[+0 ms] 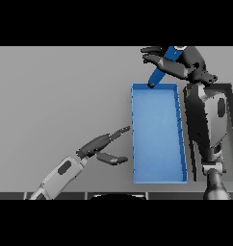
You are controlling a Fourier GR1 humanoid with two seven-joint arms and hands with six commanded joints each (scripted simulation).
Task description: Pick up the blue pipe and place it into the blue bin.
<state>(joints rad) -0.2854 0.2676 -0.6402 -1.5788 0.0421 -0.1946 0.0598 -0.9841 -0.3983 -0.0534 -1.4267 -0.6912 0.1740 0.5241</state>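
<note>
The blue pipe [162,68] hangs tilted at the far end of the blue bin [178,110], its lower tip just over the bin's far rim. My right hand [182,62] is curled round the pipe's upper part, above and behind the bin. My left hand [103,146] rests open over the table left of the bin, fingers pointing toward the bin's left wall, thumb spread below them. The bin is a long rectangular tray with nothing lying inside it.
A dark tray [231,103] stands on the table right of the bin, partly hidden by my right arm [200,125], which runs along the bin's right wall. Bare grey table [56,96] spreads left of the bin.
</note>
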